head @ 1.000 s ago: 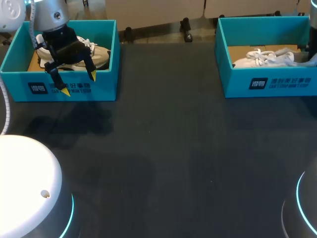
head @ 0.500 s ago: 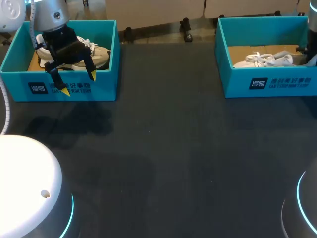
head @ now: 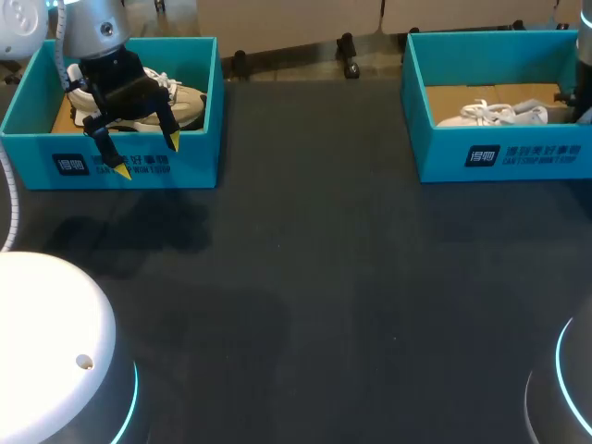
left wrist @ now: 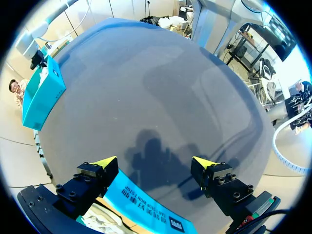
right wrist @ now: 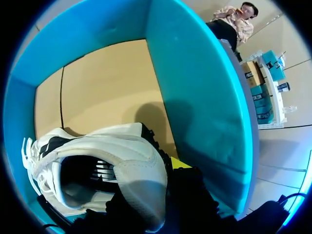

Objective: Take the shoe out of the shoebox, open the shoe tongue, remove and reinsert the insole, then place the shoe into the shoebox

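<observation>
Teal cardboard makes up the right shoebox (head: 444, 153), which stands on the dark table (head: 324, 277). Inside it the white sneaker (head: 495, 114) lies on the box's brown floor. Its laces are toward the box's left wall and its heel is toward the right end. The right gripper (right wrist: 156, 166) is down inside this box at that right end, closed narrowly on the sneaker's heel. One yellow fingertip (right wrist: 179, 163) presses against the heel's outer side, just beside the box's tall teal wall. The other fingertip is hidden behind the white heel. The shoe's mouth gapes toward the gripper, and its toe points away toward the box's far corner.

Well apart from the right shoebox, across the table, stands the left shoebox (head: 199, 157), which holds a second sneaker (head: 185, 102). The left gripper (head: 146, 155) hangs above that box's front wall. Its fingers are spread wide with nothing between them. In the left wrist view the right shoebox (left wrist: 41, 92) shows far ahead of the gripper, over the table.
</observation>
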Robot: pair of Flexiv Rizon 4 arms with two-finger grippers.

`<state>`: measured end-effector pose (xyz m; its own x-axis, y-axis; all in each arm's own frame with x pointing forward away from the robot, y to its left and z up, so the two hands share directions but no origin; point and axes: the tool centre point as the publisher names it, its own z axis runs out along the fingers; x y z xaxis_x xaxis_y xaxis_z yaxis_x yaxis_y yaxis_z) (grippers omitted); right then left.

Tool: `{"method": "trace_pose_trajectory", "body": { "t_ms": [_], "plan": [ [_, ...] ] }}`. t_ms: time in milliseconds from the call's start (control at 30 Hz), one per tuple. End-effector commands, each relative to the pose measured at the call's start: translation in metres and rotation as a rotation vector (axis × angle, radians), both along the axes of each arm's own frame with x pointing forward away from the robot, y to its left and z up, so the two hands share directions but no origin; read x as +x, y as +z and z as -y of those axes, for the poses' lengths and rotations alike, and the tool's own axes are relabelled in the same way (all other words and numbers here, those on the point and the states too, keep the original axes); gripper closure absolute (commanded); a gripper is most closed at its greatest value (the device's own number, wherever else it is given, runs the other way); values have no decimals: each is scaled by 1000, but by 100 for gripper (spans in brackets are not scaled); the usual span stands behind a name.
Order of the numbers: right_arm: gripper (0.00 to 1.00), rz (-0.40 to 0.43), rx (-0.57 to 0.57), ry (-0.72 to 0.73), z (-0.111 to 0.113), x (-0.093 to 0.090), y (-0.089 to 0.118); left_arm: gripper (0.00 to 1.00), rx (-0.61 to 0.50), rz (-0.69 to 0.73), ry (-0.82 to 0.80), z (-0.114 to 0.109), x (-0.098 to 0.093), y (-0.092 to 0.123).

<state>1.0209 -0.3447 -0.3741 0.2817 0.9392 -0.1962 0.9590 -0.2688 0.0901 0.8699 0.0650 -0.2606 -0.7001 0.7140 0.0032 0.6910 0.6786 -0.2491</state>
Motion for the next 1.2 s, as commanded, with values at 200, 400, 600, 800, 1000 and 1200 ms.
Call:
{"method": "trace_pose_trajectory", "body": {
  "t_ms": [200, 400, 600, 800, 1000, 1200],
  "plan": [
    [100, 0, 5, -5, 4, 9, -3, 0, 2, 1, 0, 0, -1, 0],
    [100, -10, 2, 5, 6, 11, -6, 0, 2, 1, 0, 0, -1, 0],
    [100, -15, 17, 7, 3, 9, -10, 0, 2, 1, 0, 0, -1, 0],
    [66, -16, 17, 9, -1, 7, -5, 0, 2, 1, 0, 0, -1, 0],
    [65, -14, 11, 11, 0, 6, -2, 0, 2, 1, 0, 0, -1, 0],
    [55, -10, 11, 18, -6, 8, 5, 0, 2, 1, 0, 0, -1, 0]
  ]
}}
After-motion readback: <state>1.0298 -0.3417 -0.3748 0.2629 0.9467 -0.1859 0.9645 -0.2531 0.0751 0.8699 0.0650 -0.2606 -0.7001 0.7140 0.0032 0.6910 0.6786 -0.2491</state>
